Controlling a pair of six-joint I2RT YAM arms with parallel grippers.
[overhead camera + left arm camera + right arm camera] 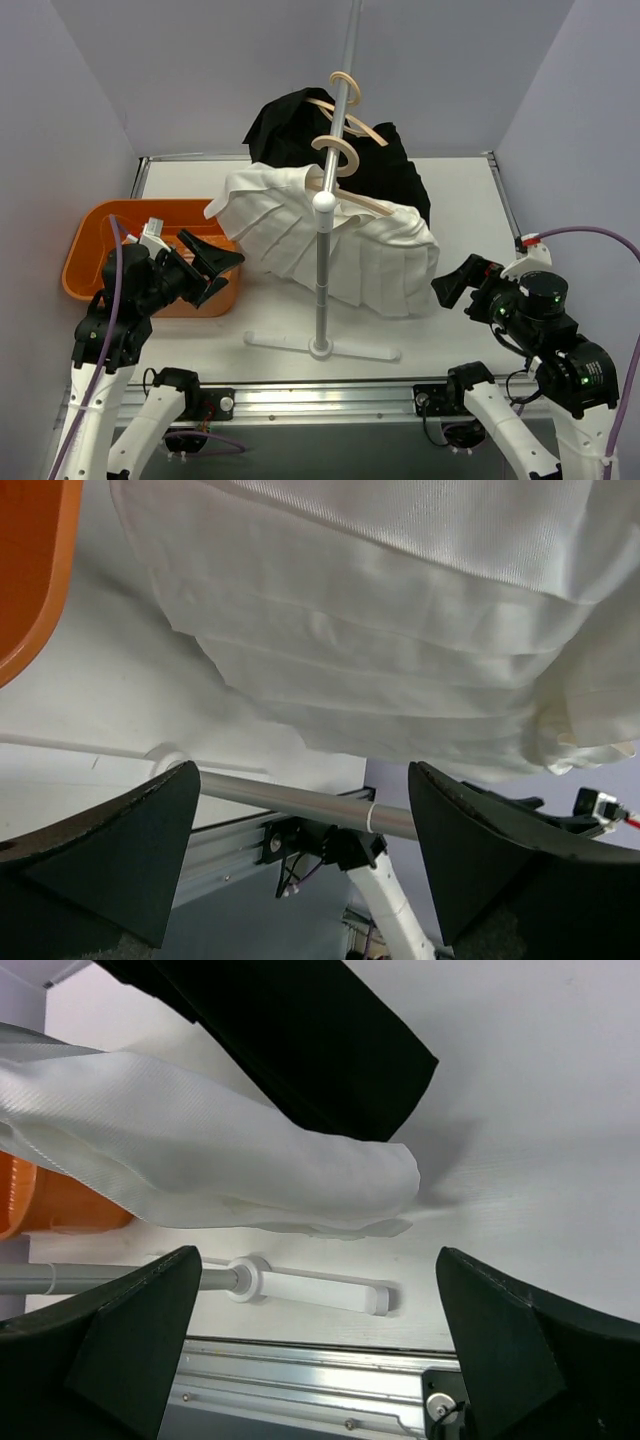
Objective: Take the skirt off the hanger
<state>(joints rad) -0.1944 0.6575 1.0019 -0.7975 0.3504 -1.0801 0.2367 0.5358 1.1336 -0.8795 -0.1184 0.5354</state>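
A white pleated skirt [330,240] hangs on a wooden hanger [350,195] from the grey stand pole [322,270]; its hem hangs well above the table. It fills the top of the left wrist view [400,630] and shows in the right wrist view [200,1150]. A black garment [300,130] hangs on a second hanger behind it and also shows in the right wrist view [300,1040]. My left gripper [212,265] is open and empty, left of the skirt. My right gripper [455,283] is open and empty, just right of the skirt's hem.
An orange bin [100,245] sits at the left, beside my left gripper. The stand's white base [320,347] lies on the table in front, also seen in the right wrist view [300,1285]. Grey walls enclose the table.
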